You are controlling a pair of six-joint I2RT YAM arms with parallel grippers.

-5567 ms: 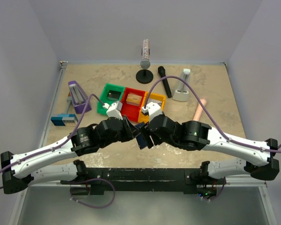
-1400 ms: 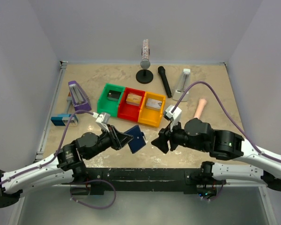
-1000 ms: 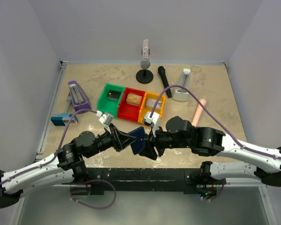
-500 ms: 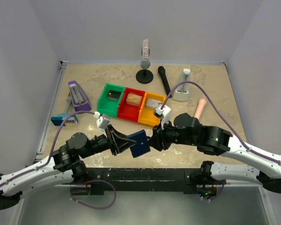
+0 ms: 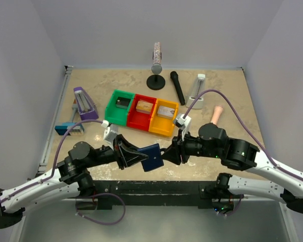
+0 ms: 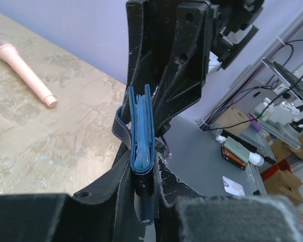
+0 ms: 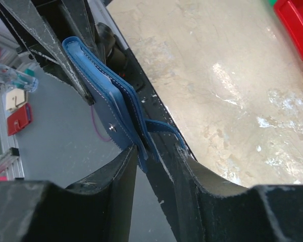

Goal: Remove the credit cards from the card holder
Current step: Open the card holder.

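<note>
The card holder, a dark navy wallet, hangs in the air over the table's near edge. My left gripper is shut on its left side. In the left wrist view the card holder stands edge-on between my left gripper's jaws, showing paler blue layers. My right gripper meets its right edge. In the right wrist view my right gripper is partly open on the card holder's corner flaps. No credit card shows; any are hidden inside.
Green, red and yellow bins hold small boxes behind the grippers. A black microphone, a pink microphone, a stand, a purple metronome and a blue-and-white gadget lie around.
My right gripper was apart from the card holder 1.4 s ago, then moved in and now sits on its right edge. My left gripper kept hold of it and shifted slightly nearer.
</note>
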